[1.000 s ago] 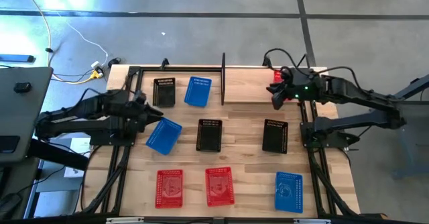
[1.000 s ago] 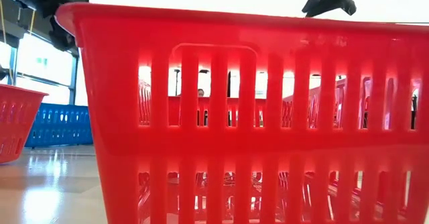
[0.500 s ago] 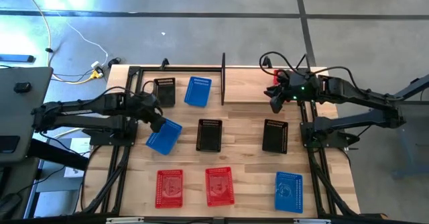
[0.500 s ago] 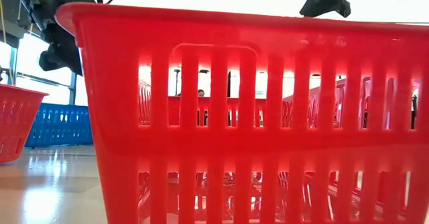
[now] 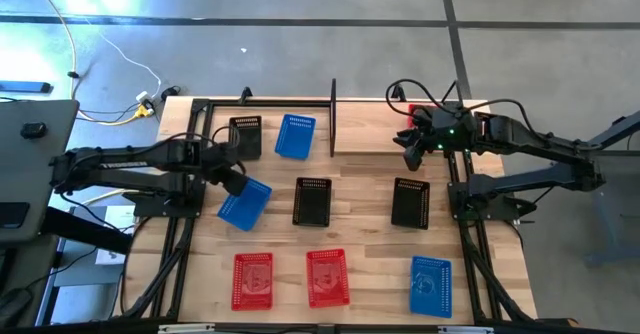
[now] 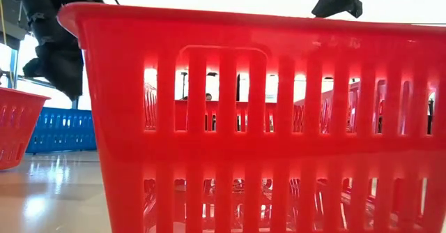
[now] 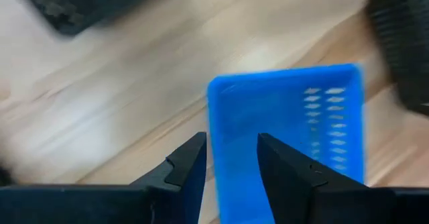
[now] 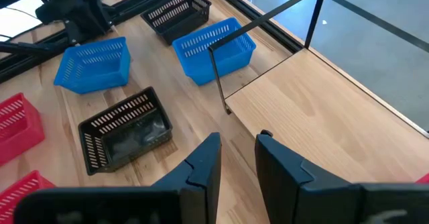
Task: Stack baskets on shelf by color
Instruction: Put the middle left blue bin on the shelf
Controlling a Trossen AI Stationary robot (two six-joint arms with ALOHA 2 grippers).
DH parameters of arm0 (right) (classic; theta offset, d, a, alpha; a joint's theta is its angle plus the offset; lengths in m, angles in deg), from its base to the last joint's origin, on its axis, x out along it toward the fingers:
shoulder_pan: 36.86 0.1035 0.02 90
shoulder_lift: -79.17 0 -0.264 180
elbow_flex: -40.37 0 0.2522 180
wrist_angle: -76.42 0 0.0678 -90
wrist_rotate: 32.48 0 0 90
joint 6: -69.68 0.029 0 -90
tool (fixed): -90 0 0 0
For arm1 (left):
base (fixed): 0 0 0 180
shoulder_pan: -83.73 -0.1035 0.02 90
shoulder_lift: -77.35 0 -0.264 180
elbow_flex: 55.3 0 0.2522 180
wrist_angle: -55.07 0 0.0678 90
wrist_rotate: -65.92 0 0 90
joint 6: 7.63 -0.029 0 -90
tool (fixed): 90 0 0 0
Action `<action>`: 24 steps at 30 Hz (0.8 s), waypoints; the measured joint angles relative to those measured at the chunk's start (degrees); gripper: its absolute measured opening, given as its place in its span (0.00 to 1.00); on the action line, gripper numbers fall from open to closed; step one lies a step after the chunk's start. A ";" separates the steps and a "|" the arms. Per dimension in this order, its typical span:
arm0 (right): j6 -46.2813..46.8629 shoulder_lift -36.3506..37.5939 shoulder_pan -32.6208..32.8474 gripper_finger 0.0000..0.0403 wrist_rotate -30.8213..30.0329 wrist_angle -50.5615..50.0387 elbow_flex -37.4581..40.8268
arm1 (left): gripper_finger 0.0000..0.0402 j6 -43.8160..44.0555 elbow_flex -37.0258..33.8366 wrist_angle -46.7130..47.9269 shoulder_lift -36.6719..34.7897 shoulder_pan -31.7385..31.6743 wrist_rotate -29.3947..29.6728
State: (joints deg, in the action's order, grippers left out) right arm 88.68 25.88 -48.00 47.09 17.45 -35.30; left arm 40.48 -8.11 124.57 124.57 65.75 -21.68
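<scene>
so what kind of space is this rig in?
Likely a lab or workshop, not a home: bare concrete floor with loose cables, a wooden table framed by black arm mounts, and large bright windows behind in the low view.

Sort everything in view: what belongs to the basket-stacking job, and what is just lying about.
Job: blue baskets, black baskets, red baskets, shelf; left hand open above the tilted blue basket, right hand waiting at the table's far right.
Lying about: yellow plug on the floor, grey device beside the table.
</scene>
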 joint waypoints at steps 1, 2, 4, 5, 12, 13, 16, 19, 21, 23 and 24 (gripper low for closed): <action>0.00 0.00 0.00 0.20 0.00 0.00 0.00 | 0.30 0.34 0.00 0.86 0.28 0.00 -0.01; -0.02 0.00 0.00 0.20 0.00 0.00 0.00 | 0.30 0.36 0.00 1.32 0.59 0.00 -0.03; -0.04 0.00 0.00 0.20 -0.02 0.00 0.00 | 0.30 0.36 0.00 1.28 1.21 0.04 -0.07; -0.10 0.00 0.00 0.20 -0.02 0.00 0.00 | 0.30 0.36 0.00 1.23 1.37 0.04 -0.12; -1.38 0.00 0.00 0.20 0.00 -0.03 0.02 | 0.30 0.38 0.00 1.01 3.83 0.04 -1.73; -1.38 0.00 0.00 0.20 0.00 -0.04 0.02 | 0.30 0.38 0.00 1.01 4.26 0.04 -1.73; -1.40 0.00 0.00 0.20 -0.01 -0.31 0.02 | 0.30 0.50 0.00 0.91 6.03 0.04 -1.73; -1.51 0.00 0.00 0.20 -0.02 -0.87 0.02 | 0.30 1.28 0.00 0.41 8.15 0.04 -1.73; -1.51 0.00 0.00 0.20 -0.02 -1.07 0.04 | 0.30 2.35 0.00 0.18 9.54 0.04 -1.73; -1.53 0.00 0.00 0.20 -0.02 -1.36 0.04 | 0.30 3.87 0.00 0.11 11.22 0.04 -1.75; -1.51 0.00 0.00 0.20 -0.02 -1.36 0.04 | 0.30 4.26 0.00 0.11 12.02 0.04 -1.75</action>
State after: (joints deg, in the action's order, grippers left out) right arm 87.17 25.88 -48.00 47.07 16.09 -35.25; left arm 44.74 -8.11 124.68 136.59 65.80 -23.44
